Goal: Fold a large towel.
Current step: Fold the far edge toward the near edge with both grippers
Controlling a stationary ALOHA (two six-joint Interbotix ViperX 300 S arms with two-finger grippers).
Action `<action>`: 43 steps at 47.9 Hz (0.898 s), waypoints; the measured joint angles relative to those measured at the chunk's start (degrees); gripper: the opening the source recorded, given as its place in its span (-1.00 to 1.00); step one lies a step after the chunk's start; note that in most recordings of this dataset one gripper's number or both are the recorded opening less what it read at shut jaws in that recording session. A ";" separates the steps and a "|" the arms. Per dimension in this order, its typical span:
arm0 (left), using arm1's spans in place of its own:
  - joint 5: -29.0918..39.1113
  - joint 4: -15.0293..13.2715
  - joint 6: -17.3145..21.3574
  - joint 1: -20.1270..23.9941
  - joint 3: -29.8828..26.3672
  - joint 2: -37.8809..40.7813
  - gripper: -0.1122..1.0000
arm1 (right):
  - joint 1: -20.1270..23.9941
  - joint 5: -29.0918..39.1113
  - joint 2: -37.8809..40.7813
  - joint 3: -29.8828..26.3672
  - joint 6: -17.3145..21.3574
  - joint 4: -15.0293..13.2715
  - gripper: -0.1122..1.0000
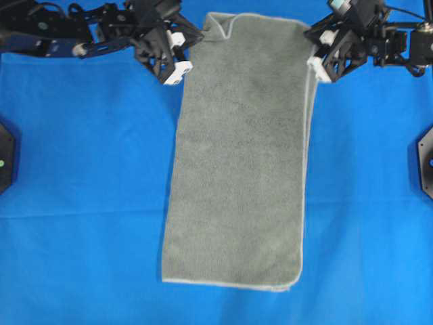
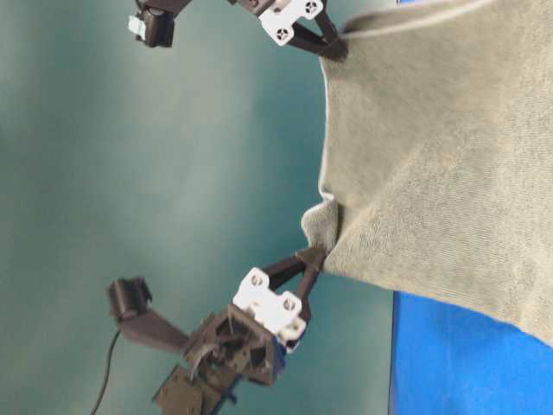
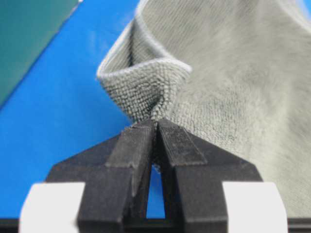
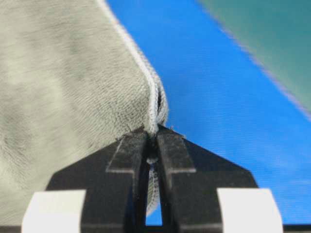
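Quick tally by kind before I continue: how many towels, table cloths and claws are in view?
Towel, grey-green: 1
Table cloth, blue: 1
Claws, both shut on the towel's far edge: 2, left claw and right claw
Total: 4

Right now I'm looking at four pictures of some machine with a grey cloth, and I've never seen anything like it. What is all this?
It is a robot with two arms, each ending in a two-fingered gripper. One picture looks down from above, one looks from table level, and two come from cameras on the wrists. A blue cloth covers the table. On it lies a grey-green towel. The left gripper is shut on one upper corner of it, and the right gripper is shut on the other. The table-level view shows that end lifted off the table.
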 measured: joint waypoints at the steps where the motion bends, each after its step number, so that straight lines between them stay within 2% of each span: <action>1: -0.53 0.00 0.00 -0.44 0.88 -0.53 -0.77 | 0.97 0.00 -0.09 0.09 0.09 0.09 -0.73; 4: -2.20 0.00 0.26 -2.11 3.60 -2.11 -0.77 | 4.22 0.00 -0.62 0.70 0.00 0.53 -0.73; 13: -5.89 0.00 0.18 -8.09 13.36 -7.91 -0.77 | 18.98 0.35 -3.25 3.78 0.09 4.39 -0.73; 18: -7.47 -0.09 0.00 -13.18 17.75 -10.63 -0.77 | 27.25 1.49 -4.31 4.75 -0.09 7.21 -0.73; 23: -9.32 -0.09 0.00 -20.39 20.21 -11.43 -0.77 | 34.80 4.13 -4.75 5.10 0.26 11.25 -0.73; 31: -13.18 -0.26 -0.26 -31.29 20.48 -9.05 -0.77 | 44.21 5.71 -3.43 4.31 0.26 18.72 -0.73; 38: -16.00 -1.14 -2.29 -37.35 19.25 -3.25 -0.77 | 49.48 6.06 0.62 1.49 0.18 23.82 -0.73; 43: -16.61 -1.23 -3.78 -39.90 17.58 1.05 -0.77 | 53.17 6.59 4.04 -1.58 0.26 26.54 -0.73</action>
